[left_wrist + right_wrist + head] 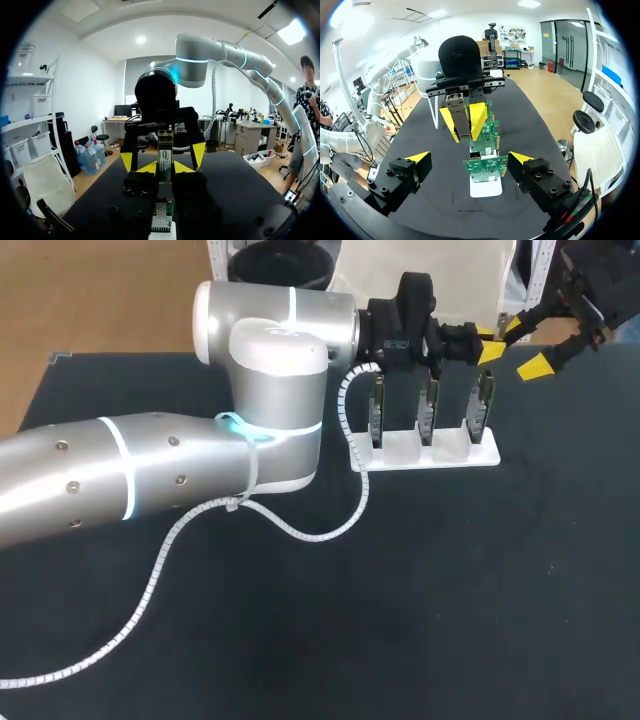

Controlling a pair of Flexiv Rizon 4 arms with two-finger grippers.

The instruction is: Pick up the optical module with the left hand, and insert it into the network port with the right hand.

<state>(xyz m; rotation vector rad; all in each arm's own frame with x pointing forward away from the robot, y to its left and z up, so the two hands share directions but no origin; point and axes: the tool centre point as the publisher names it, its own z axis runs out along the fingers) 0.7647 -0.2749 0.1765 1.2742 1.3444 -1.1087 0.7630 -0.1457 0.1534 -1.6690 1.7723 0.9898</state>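
Left hand (463,121) is clamped on the optical module (456,107) over the boards (485,167) near the counter's (450,590) far edge; right hand (469,158) gaping wide.

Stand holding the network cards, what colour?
White. The stand shows best in the head view, against the dark table top.

COUNT | optical module (460,119): 1 | green circuit boards (486,167): 3 | white stand (440,455): 1 | claws: 2 (left claw (463,121), right claw (469,157)) | spiral-wrapped cable (300,530): 1 | desk (450,590): 1
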